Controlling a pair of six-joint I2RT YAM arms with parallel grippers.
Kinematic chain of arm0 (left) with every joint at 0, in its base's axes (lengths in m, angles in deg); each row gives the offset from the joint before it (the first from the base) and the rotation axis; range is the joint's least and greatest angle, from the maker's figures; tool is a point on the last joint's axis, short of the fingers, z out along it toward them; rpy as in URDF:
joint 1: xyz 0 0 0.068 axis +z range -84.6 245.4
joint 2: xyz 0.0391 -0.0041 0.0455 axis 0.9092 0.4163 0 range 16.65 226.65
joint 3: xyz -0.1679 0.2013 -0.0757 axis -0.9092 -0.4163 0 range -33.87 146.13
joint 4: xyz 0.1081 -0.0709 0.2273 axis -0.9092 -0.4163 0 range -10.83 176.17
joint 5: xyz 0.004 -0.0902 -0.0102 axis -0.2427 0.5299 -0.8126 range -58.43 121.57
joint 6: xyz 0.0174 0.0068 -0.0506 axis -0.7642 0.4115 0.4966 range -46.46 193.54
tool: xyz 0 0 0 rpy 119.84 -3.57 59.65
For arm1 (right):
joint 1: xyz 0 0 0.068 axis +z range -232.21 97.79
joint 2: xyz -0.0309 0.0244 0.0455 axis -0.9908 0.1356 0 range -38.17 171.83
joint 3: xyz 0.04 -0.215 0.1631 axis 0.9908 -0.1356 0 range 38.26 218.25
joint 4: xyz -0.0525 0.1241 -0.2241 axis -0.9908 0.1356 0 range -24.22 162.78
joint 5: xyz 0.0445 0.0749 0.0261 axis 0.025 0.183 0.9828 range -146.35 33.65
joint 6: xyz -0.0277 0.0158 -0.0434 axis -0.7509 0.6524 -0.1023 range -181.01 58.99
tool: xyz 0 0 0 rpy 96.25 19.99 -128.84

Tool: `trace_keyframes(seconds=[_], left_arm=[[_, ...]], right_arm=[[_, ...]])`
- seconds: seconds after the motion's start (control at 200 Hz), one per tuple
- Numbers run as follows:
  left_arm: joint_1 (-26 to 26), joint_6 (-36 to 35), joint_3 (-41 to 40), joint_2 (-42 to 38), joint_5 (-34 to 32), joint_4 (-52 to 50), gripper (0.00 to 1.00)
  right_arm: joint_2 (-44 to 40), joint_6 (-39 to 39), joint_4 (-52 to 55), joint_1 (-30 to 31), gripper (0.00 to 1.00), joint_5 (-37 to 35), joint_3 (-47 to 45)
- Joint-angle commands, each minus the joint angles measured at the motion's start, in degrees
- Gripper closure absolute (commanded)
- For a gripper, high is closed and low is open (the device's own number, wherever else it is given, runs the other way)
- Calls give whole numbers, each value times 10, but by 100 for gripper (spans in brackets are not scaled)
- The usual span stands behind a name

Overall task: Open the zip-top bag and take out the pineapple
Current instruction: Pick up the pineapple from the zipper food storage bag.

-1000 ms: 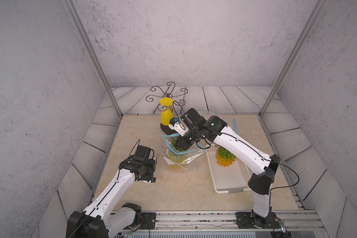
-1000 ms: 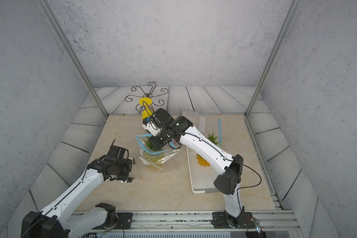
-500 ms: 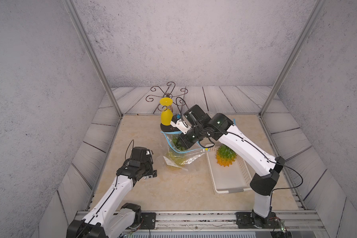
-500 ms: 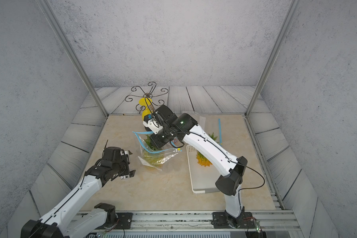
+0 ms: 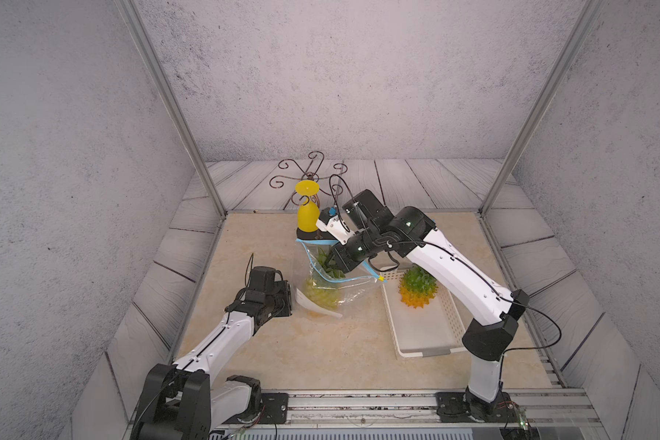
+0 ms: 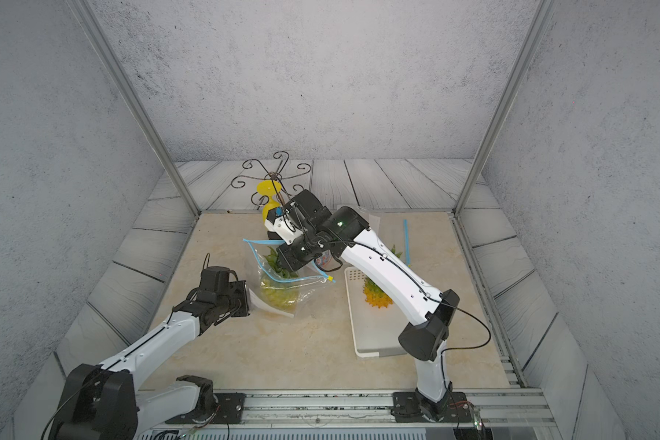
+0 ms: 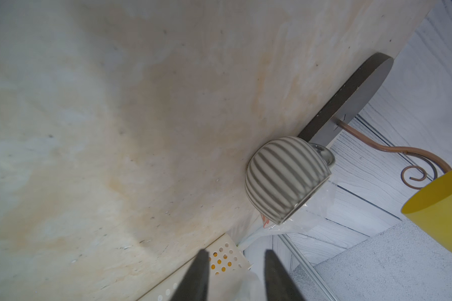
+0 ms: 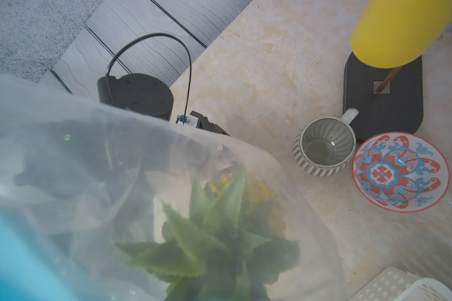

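Observation:
The clear zip-top bag [image 5: 345,295] with a blue zip hangs from my right gripper above mid-table, its mouth open. The pineapple [image 5: 321,291] sits inside it, yellow-green body low, green crown [image 8: 214,234] up. My right gripper [image 5: 334,264] is at the mouth and looks shut on the bag's rim, though plastic blurs its fingers in the right wrist view. My left gripper [image 5: 291,295] is low above the table at the bag's white bottom corner [image 6: 271,308]. Its fingers [image 7: 201,263] stand narrowly apart with a fold of the bag's plastic [image 7: 248,286] between them.
A white perforated tray [image 5: 423,335] lies to the right, holding a second pineapple [image 5: 418,287]. Behind the bag stand a dark-based wire mug tree [image 8: 384,104] with a yellow cup [image 5: 307,213], a striped mug [image 8: 324,146] and a patterned bowl [image 8: 401,172].
My left gripper has moved in from the front to the bag's bottom corner and closed there. The right arm has kept its place at the bag's mouth.

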Motion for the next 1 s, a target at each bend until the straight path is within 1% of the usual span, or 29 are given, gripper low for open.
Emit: trace_keyframes(seconds=[0.0,0.18,0.37,0.51,0.691,0.791,0.996], left_arm=[[2,-42,32,22,13,-16,100],[5,-82,46,66,-2,-73,100],[8,-149,89,107,-25,-159,100],[10,-176,94,108,-49,-199,100],[12,-249,122,115,-102,-288,100],[13,-276,138,124,-120,-310,100],[14,-321,173,129,-178,-369,100]], right_arm=[[-38,12,-30,-3,100,33,41],[-38,14,-5,-5,100,30,87],[-58,11,-14,-9,100,2,87],[-70,5,-30,-25,100,-20,95],[-69,5,-39,-50,100,-29,136],[-78,13,-53,-62,100,-27,136],[-92,28,-83,-89,100,-25,132]])
